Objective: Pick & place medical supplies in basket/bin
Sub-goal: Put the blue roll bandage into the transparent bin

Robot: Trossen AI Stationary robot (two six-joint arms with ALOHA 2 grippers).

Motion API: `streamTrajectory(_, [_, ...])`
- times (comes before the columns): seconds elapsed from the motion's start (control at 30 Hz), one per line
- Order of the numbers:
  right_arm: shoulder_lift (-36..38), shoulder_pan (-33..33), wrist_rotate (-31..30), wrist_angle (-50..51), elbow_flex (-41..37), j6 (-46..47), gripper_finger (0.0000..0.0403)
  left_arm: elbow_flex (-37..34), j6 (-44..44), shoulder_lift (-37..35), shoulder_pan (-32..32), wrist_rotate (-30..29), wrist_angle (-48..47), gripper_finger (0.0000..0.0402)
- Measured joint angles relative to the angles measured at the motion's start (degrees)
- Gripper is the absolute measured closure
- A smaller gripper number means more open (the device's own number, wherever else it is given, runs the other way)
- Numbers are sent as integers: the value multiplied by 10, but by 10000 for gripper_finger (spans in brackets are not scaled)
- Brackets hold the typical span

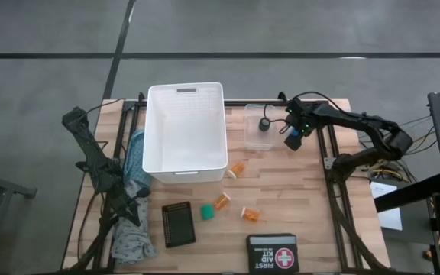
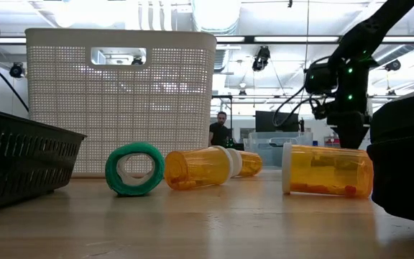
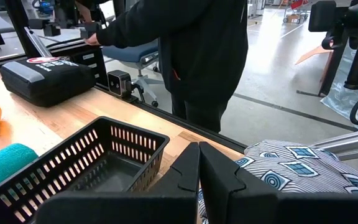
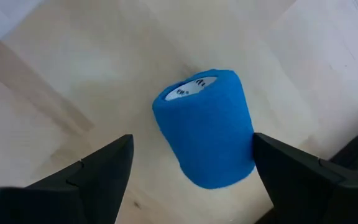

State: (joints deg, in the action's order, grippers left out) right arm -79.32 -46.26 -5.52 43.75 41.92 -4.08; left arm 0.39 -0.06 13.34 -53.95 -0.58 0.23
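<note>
White basket: your biggest item, at the table's back centre, standing upright; the inside looks bare from above.
Patterned cloth: draped along the left edge, under and beside the left arm.
First aid case: front edge, right of centre.
Black tray: lying flat in front of the basket.
Clear tub: just right of the basket, with your right wrist camera above it.
Right gripper: you have it at the tub's right side, fingers spread wide, the blue roll lying between them, neither finger touching it.
Left gripper: low over the cloth at the left edge, fingers pressed together, nothing held.
Orange bottles: three on their sides in front of the basket.
Green roll: between the black tray and the bottles.
</note>
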Motion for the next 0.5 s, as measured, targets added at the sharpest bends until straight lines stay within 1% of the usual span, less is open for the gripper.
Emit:
streamTrajectory(0.23, [-22,-1,-5,-9,16,-21,83,0,0,0,0,0,0,391])
streamTrajectory(0.5, [-31,-37,12,-13,15,-26,85,0,0,0,0,0,0,391])
